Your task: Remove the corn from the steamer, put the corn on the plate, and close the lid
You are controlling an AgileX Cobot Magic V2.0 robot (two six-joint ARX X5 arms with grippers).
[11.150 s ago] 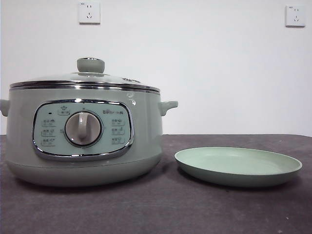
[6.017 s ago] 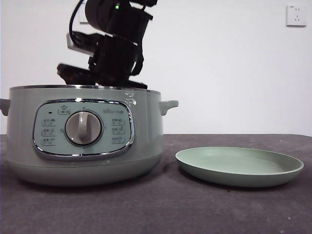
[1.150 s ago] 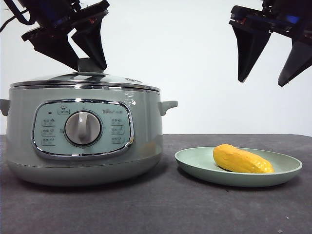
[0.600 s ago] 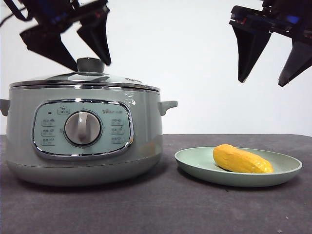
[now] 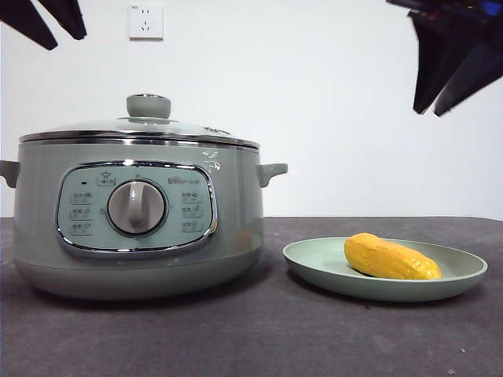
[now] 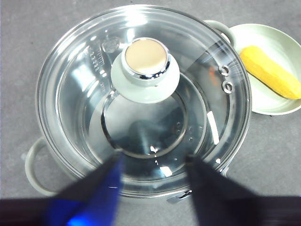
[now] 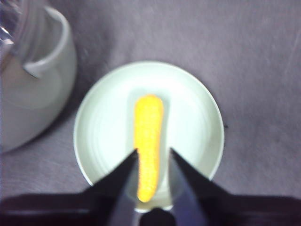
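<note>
The steamer (image 5: 236,228) stands at the left with the glass lid (image 5: 94,127) seated on its rim and the pale green knob (image 5: 148,105) on top. The corn (image 5: 391,258) lies in the plate (image 5: 314,267) at the right. My left gripper (image 5: 66,43) is open and empty, high above the pot; in the left wrist view it (image 6: 153,162) hangs well above the lid (image 6: 211,94) and knob (image 6: 146,66). My right gripper (image 5: 430,111) is high above the plate, empty, its jaws a narrow gap apart; in the right wrist view it (image 7: 153,151) hangs over the corn (image 7: 148,127) and plate (image 7: 103,127).
Dark grey table (image 5: 259,338) with a white wall behind and a wall socket (image 5: 145,21) high up. The pot's side handle (image 5: 271,170) points toward the plate, with a small gap between pot and plate.
My left gripper has let go of the lid knob and risen to the top left corner. My right gripper has risen and its jaws have drawn closer together. Lid, corn and plate stay put.
</note>
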